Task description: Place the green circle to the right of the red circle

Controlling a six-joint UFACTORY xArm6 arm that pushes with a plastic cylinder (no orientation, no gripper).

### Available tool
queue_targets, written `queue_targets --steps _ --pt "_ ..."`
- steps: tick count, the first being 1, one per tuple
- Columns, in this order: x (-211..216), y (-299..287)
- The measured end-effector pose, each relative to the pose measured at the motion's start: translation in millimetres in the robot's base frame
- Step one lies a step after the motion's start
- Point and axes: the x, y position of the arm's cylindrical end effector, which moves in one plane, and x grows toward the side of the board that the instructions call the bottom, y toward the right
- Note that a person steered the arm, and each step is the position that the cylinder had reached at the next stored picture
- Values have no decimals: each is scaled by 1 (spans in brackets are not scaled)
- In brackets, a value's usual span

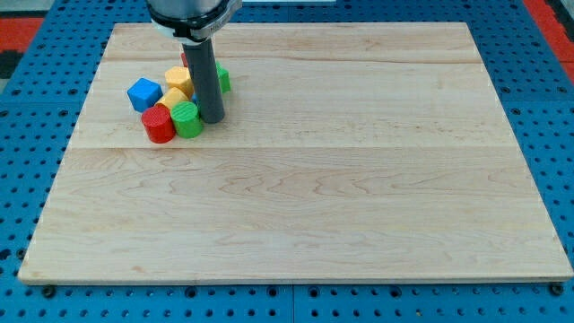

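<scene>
**Operator:** Since you have the one camera, tell me where things stand on the board.

**Observer:** Your blocks are all bunched near the far-left corner of the wooden table (359,179). The red circle (160,125) sits at the view's bottom-left of the bunch, and the green circle (186,118) is touching it on the view's right side. Behind them you have a blue block (143,93) toward the left edge, a yellow block (178,80) and another yellowish piece under it whose shape I cannot make out, a sliver of red behind the rod, and a second green block (222,81) peeking out on the rod's right.

**Operator:** And my tip?

**Observer:** Your rod has no jaws, so nothing is gripped or held; it only pushes. My tip (212,118) is down on the board just beside the green circle, on the view's right of it, touching or very nearly so; I cannot tell which.

**Operator:** So which way does the green circle lie from the tip?

**Observer:** Directly toward the view's left, with the red circle beyond it on the same line. That is the relation to watch. By my judgement the green circle already lies right of the red one, so the task looks close to done. If you push further left you would shove green into red and likely slide both. A circle has no long axis, so approach angle matters only for direction.
</scene>
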Motion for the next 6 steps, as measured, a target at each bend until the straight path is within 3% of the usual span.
queue_targets --steps 4,6 --pt "66 -81" --pt "24 -66"
